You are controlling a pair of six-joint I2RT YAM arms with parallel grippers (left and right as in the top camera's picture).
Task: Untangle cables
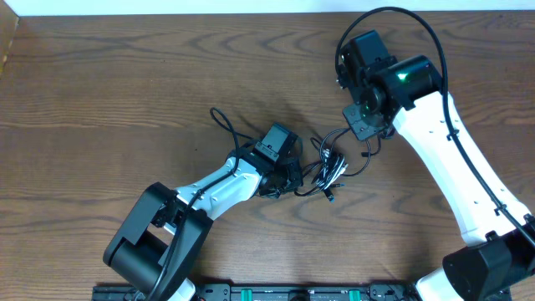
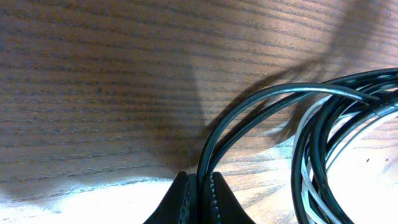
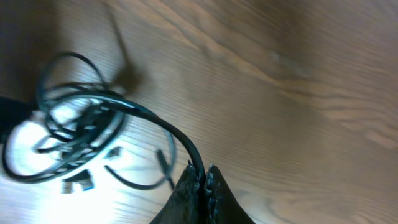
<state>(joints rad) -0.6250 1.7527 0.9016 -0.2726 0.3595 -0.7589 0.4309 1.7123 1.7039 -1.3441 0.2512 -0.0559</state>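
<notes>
Cable tangle (image 1: 328, 174) lying mid-frame on worktop (image 1: 125, 84), between both arms. Left fingers (image 2: 180, 202) clenching a black loop of it; right fingers (image 3: 221, 199) pinching another black strand, trailing up-left toward the bundle

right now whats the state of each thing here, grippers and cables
left gripper: shut on a black strand of the cables
right gripper: shut on a black strand that runs to the bundle
cables: tangled in one clump on the table between the two grippers
white cord: wound in among the black loops
</notes>
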